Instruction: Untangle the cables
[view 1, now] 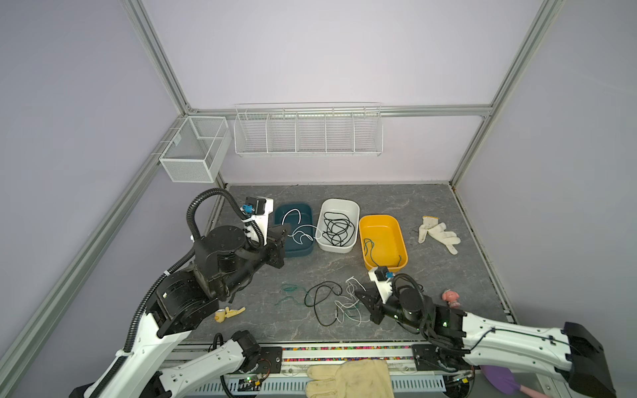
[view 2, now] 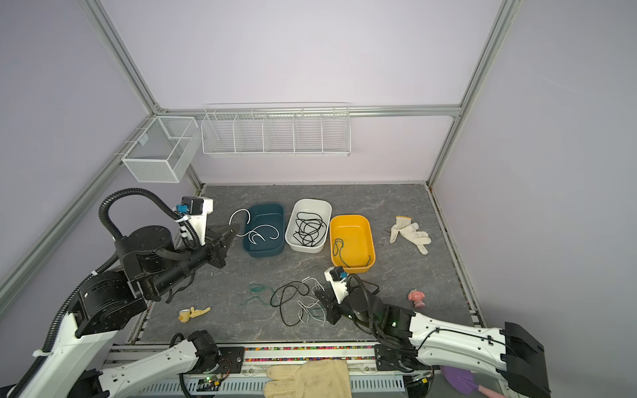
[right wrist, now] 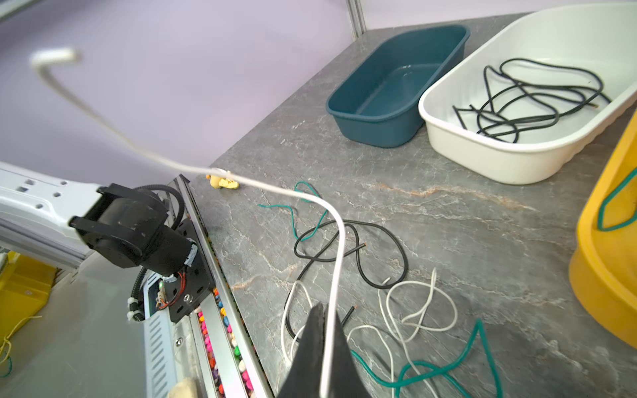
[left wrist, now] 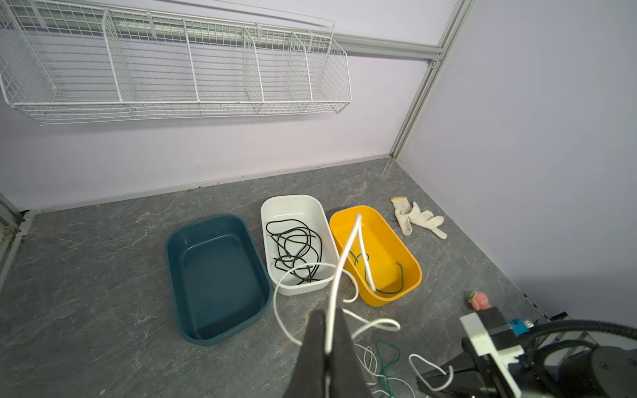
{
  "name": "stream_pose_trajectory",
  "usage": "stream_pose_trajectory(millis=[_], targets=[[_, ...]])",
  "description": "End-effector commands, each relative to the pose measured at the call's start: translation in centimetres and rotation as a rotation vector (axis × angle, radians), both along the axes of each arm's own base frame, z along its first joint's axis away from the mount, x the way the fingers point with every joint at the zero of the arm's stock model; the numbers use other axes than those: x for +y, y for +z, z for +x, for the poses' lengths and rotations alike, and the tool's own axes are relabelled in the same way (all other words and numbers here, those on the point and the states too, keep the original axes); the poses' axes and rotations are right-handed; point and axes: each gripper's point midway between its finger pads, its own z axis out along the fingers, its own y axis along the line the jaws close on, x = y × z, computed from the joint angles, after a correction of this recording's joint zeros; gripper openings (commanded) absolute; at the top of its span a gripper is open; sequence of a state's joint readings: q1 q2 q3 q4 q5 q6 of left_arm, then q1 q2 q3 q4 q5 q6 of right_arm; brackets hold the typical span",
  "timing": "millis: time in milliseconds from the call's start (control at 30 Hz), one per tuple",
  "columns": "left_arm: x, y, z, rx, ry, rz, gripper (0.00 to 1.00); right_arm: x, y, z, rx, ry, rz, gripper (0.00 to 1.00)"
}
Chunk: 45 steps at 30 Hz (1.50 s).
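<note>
1. Grey marbled tabletop between lilac walls, with three bins in a row at the back and a loose tangle near the front edge.
2. The left gripper is clamped tight on a thick white cable, held in the air by the teal bin (whether its lowest loop touches the tabletop I cannot tell).
3. The right gripper is pinched closed on a second white cable, low over the tangle. This cable arches up from the fingers to a blurred free end.
4. In the tangle a black cable, thin white cables and teal-green cables cross one another. The right gripper hides part of it in both top views.
5. The white bin holds a coiled black cable. The yellow bin holds one teal-green cable.
6. A knit glove lies beside the yellow bin, a pink toy near the right arm and a yellow toy near the left arm. A wire rack and a mesh basket hang on the walls.
</note>
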<state>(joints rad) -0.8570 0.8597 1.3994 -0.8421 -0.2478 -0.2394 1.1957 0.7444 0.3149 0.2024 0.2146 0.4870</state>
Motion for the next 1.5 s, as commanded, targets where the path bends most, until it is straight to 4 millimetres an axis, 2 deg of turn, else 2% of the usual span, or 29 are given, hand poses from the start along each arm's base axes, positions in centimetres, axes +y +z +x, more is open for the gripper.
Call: stream_pose_trajectory(millis=[0, 167, 400, 700, 967, 1167, 1467], targets=[[0.8, -0.6, 0.5, -0.013, 0.026, 0.098, 0.00, -1.9, -0.2, -0.2, -0.006, -0.031, -0.030, 0.07], [0.2, -1.3, 1.6, -0.009, 0.035, 0.149, 0.00, -3.2, 2.7, -1.0, -0.055, -0.002, -0.003, 0.06], [-0.5, -2.5, 3.3, 0.021, 0.027, 0.166, 0.00, -4.1, 5.4, -1.7, -0.091, 0.026, -0.003, 0.06], [0.6, -4.6, 6.3, 0.076, 0.063, 0.144, 0.00, -6.2, 8.0, -1.6, -0.146, -0.013, -0.019, 0.06], [1.0, -8.5, 11.4, 0.138, 0.103, 0.142, 0.00, -7.8, 10.7, -2.0, -0.181, -0.021, 0.008, 0.06], [1.9, -11.8, 15.5, 0.215, 0.146, 0.106, 0.00, -8.3, 11.8, -2.4, -0.184, -0.010, 0.014, 0.06], [1.6, -17.4, 19.3, 0.316, 0.187, 0.154, 0.00, -8.9, 13.3, -2.8, -0.196, -0.004, 0.040, 0.06]])
